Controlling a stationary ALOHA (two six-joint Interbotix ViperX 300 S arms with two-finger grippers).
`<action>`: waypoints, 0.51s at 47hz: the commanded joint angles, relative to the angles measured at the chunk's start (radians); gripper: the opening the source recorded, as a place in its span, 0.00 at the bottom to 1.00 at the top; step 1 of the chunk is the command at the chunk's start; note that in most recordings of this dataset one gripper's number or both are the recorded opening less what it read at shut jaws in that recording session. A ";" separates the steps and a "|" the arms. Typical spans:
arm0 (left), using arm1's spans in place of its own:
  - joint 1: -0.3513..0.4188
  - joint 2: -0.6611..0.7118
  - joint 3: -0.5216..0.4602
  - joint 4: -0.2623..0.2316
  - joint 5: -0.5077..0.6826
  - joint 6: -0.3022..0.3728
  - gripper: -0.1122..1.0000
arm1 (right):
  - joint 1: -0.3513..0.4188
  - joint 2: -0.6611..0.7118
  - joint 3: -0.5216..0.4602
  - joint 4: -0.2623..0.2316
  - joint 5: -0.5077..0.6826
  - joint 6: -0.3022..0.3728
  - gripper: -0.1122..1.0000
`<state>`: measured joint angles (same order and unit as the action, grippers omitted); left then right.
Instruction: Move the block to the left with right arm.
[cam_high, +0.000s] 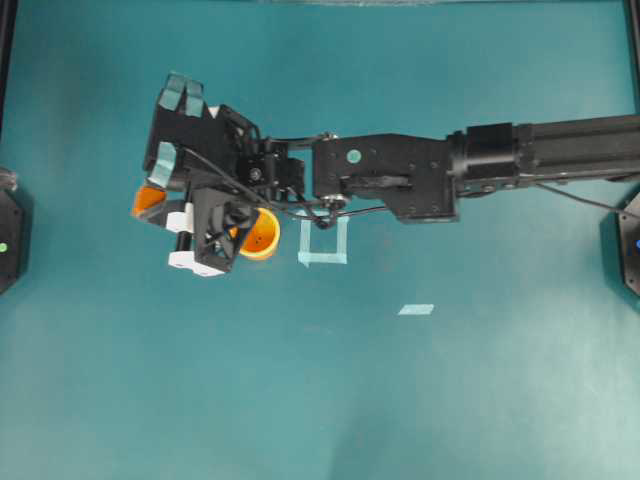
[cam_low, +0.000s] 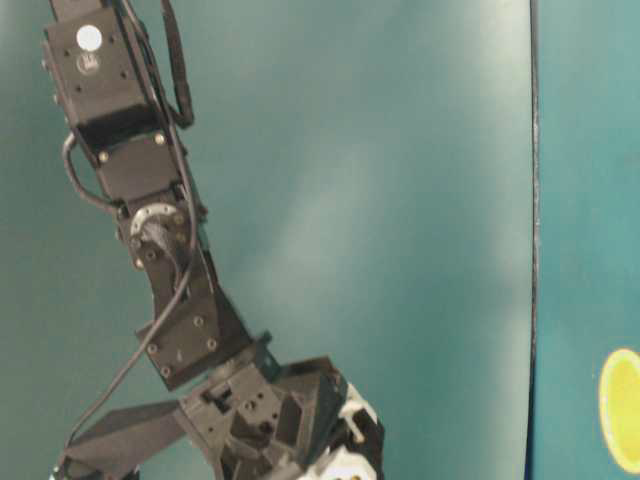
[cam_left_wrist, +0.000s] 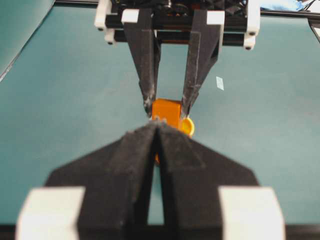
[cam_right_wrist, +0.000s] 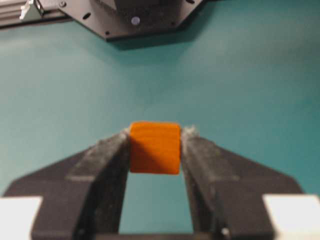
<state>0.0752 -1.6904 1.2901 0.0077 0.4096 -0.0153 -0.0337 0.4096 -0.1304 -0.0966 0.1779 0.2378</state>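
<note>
The block, a small orange cube, is clamped between the two black fingertips of my right gripper. In the overhead view the right arm reaches in from the right, and the block shows at its left end, left of the cup. The left wrist view faces that gripper head-on, with the block pinched at its tips. My left gripper is shut in the foreground with nothing in it. I cannot tell whether the block touches the table.
A round yellow-orange cup stands just right of the right wrist camera. A pale tape square outline lies beside the cup. A short tape strip lies further right. Arm bases sit at both table edges.
</note>
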 joint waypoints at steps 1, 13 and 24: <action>0.005 0.014 -0.020 0.003 -0.005 0.002 0.10 | 0.002 -0.011 -0.048 -0.003 -0.012 0.002 0.46; 0.005 0.014 -0.021 0.003 -0.003 0.000 0.10 | 0.002 0.014 -0.069 -0.005 -0.012 0.002 0.46; 0.005 0.015 -0.020 0.003 -0.003 0.000 0.10 | 0.002 0.014 -0.069 -0.005 -0.006 0.002 0.46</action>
<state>0.0752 -1.6920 1.2901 0.0092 0.4096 -0.0153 -0.0337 0.4495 -0.1703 -0.0997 0.1779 0.2378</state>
